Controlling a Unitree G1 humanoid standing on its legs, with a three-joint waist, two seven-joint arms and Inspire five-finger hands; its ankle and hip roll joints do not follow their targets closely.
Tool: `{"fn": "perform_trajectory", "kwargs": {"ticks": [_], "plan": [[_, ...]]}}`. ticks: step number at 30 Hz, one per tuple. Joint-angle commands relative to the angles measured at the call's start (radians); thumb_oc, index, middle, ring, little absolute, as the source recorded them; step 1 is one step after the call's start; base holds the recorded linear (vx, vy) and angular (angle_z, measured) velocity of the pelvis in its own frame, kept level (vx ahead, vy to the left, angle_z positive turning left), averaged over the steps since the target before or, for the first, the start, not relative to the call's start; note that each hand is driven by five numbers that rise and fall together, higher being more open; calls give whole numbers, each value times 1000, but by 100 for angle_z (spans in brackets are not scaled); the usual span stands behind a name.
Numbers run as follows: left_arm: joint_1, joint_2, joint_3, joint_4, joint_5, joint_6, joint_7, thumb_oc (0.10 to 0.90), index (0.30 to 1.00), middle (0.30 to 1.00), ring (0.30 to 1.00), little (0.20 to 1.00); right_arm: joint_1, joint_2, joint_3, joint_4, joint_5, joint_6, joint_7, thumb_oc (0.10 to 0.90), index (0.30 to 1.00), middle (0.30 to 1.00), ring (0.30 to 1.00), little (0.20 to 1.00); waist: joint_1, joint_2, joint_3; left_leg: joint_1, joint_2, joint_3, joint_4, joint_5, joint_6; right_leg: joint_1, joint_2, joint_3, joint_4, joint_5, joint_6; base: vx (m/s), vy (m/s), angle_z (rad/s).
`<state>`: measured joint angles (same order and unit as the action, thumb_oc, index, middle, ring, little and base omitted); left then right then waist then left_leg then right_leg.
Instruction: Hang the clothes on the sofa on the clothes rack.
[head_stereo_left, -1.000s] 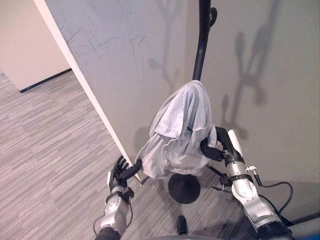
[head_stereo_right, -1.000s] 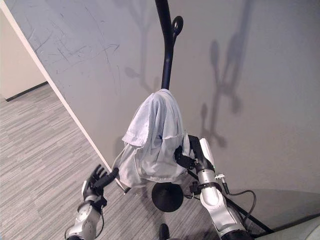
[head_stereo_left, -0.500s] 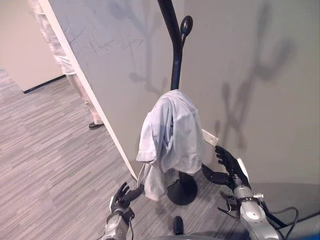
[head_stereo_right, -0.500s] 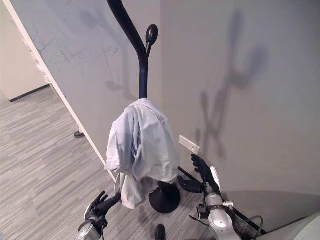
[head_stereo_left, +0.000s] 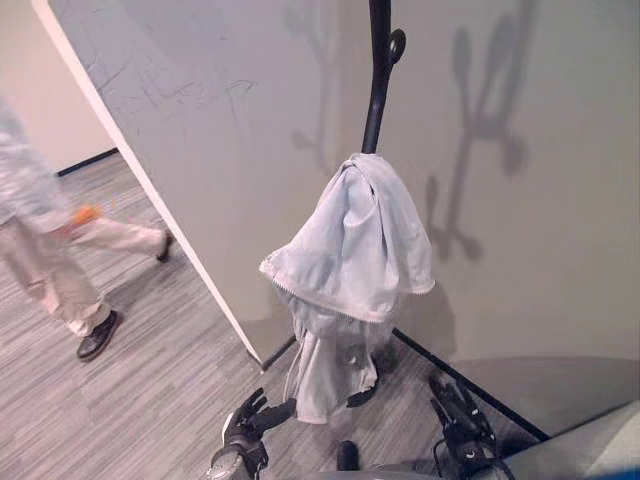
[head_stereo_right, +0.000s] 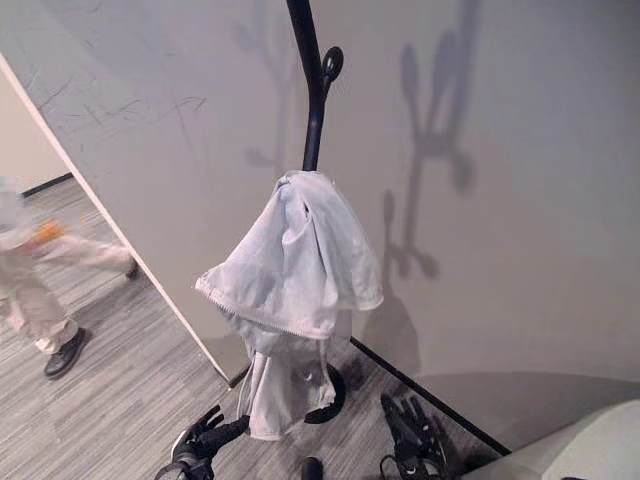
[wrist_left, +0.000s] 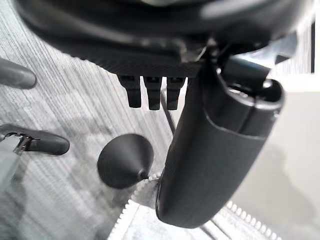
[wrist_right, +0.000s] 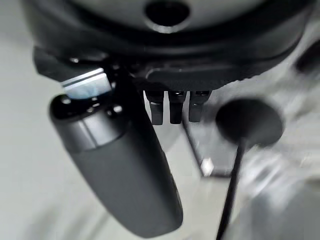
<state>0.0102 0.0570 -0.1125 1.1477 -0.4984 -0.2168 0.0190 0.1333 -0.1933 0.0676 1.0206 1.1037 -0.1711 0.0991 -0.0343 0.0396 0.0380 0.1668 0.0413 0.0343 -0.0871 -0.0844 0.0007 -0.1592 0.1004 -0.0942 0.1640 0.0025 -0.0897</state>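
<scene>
A pale grey garment (head_stereo_left: 350, 240) hangs draped over the black clothes rack (head_stereo_left: 378, 90), its lower part well above the round base (head_stereo_right: 331, 392). My left hand (head_stereo_left: 250, 420) is well above the floor, just left of the garment's hanging end, open and holding nothing. On the other side my right hand (head_stereo_left: 455, 412) is right of the base, open and apart from the cloth. The left wrist view shows straight fingers (wrist_left: 150, 92), the base (wrist_left: 125, 160) and a zipped cloth edge (wrist_left: 145, 220). The right wrist view shows the base (wrist_right: 247, 122).
The rack stands in a corner between a scuffed partition wall (head_stereo_left: 200, 120) and a grey wall (head_stereo_left: 540, 200). A person (head_stereo_left: 45, 255) walks across the striped grey floor (head_stereo_left: 130, 400) at the left. A dark baseboard (head_stereo_left: 470, 385) runs along the right wall.
Both hands have dropped away from the garment towards the floor, and the right hand no longer touches it. The camera has shifted. A person has walked in at the left.
</scene>
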Motion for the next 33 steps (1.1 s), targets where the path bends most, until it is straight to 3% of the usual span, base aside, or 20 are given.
{"fn": "perform_trajectory", "kwargs": {"ticks": [1,8,10,13,16,17,18,21,24,33], "plan": [[5,64,-19,124,89,20,31,800,900,900,900,900,-61,47,-29,149,-55,67,-25,800,900,900,900,900,12,-40,-36,-5,-104,13,0,-43,25,268,-51,33,-251,-93,112,15,-12,30],[-13,61,-14,137,74,16,43,800,900,900,900,900,-91,70,-63,281,-68,84,-44,800,900,900,900,900,22,-38,-39,-7,-107,-4,0,-39,26,274,-54,20,-251,-98,110,13,-9,13],[-22,56,28,96,-44,-9,62,800,900,900,900,900,-95,72,-70,274,-70,70,-54,800,900,900,900,900,25,-40,-40,-6,-108,-8,0,-39,25,276,-55,15,-251,-99,110,15,-10,11],[-28,59,38,19,-92,-32,74,800,900,900,900,900,-97,70,-74,263,-69,57,-60,800,900,900,900,900,24,-42,-39,-8,-109,-13,0,-37,24,276,-56,9,-251,-99,110,-1,-8,7],[-1,83,68,-237,-198,-69,90,800,900,900,900,900,-89,58,-84,263,-88,53,-64,800,900,900,900,900,29,-40,-36,-13,-109,-22,0,-34,23,276,-59,-2,-251,-98,110,-1,-6,7],[0,83,68,-239,-197,-68,91,800,900,900,900,900,-89,58,-84,263,-89,53,-64,800,900,900,900,900,28,-40,-36,-13,-109,-22,0,-34,23,276,-59,-3,-251,-98,110,-6,-7,11],[30,99,75,-376,-204,-71,92,800,900,900,900,900,-88,51,-89,265,-108,59,-63,800,900,900,900,900,34,-40,-33,-16,-109,-27,0,-32,23,275,-61,-8,-251,-98,111,-6,-5,13],[65,111,77,-490,-194,-64,89,800,900,900,900,900,-88,46,-95,270,-128,66,-62,800,900,900,900,900,39,-37,-33,-19,-110,-31,0,-31,23,274,-61,-14,-251,-98,112,-4,-3,15],[147,147,80,-737,-156,-29,62,800,900,900,900,900,-102,29,-103,276,-189,88,-60,800,900,900,900,900,52,-26,-26,-25,-111,-40,0,-26,25,270,-64,-25,-251,-95,112,-1,5,7],[232,185,139,-997,-181,-9,5,800,900,900,900,900,-109,4,-87,306,-333,124,-44,800,900,900,900,900,80,-13,-18,-28,-112,-53,0,-23,26,273,-68,-43,-251,-99,111,-1,0,1]]}}
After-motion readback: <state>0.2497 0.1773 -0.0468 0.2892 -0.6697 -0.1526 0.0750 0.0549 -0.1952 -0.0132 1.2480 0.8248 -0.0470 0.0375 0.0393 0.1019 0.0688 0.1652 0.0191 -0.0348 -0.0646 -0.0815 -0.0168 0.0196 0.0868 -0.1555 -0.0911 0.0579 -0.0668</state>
